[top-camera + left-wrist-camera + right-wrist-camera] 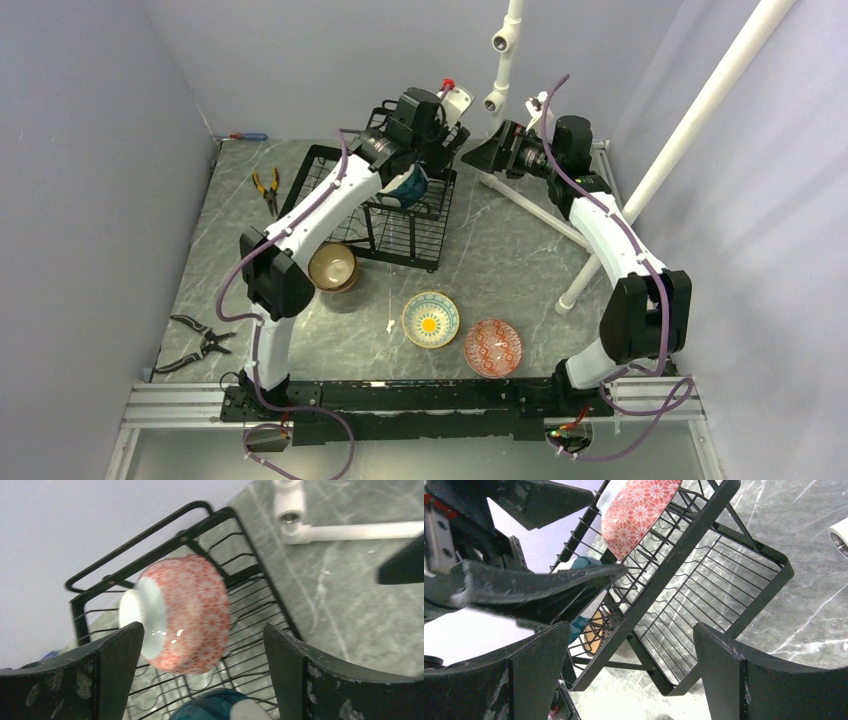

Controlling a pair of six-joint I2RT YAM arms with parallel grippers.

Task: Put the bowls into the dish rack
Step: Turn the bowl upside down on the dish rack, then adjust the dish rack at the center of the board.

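The left fingers (pixel 117 675) stand wide apart and empty on either side of a red-patterned bowl (pixel 182 612), which lies on its side in the raised tier of the dish rack (pixel 242 575). The right fingers (pixel 734 680), also apart and empty, hover beside the rack. A brown bowl (pixel 333 266), a yellow-centred bowl (pixel 430 319) and a second red bowl (pixel 492 347) sit on the surface (pixel 500 260).

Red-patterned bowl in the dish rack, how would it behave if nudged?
Probably rolls: the red-patterned bowl lies on its round side across the dish rack wires. Its glossy glaze looks slippery. It seems ceramic, so likely rigid but chippable.
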